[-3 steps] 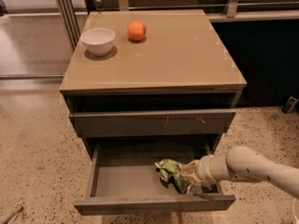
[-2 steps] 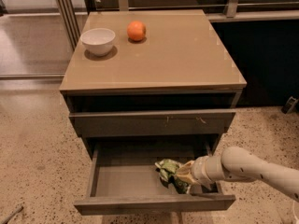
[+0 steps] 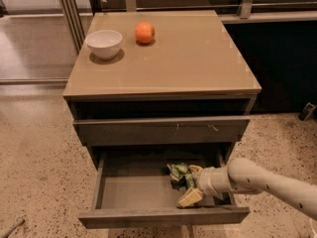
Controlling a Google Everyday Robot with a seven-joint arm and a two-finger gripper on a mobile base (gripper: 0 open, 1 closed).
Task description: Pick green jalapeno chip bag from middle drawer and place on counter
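Glossy tan counter (image 3: 198,68); inside middle drawer (image 3: 133,192), cream jaws apart beside crumpled green jalapeno chip bag (image 3: 178,174).

Counter (image 3: 198,68) with bowl (image 3: 104,42), orange (image 3: 144,32)

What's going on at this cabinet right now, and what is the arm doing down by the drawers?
The robot's arm reaches in from the right into the open middle drawer. Its end effector is down at the green jalapeno chip bag, which lies in the drawer's right half. The bag has not yet been lifted out, and it is not gripped. On the counter above sit a white bowl and an orange fruit.
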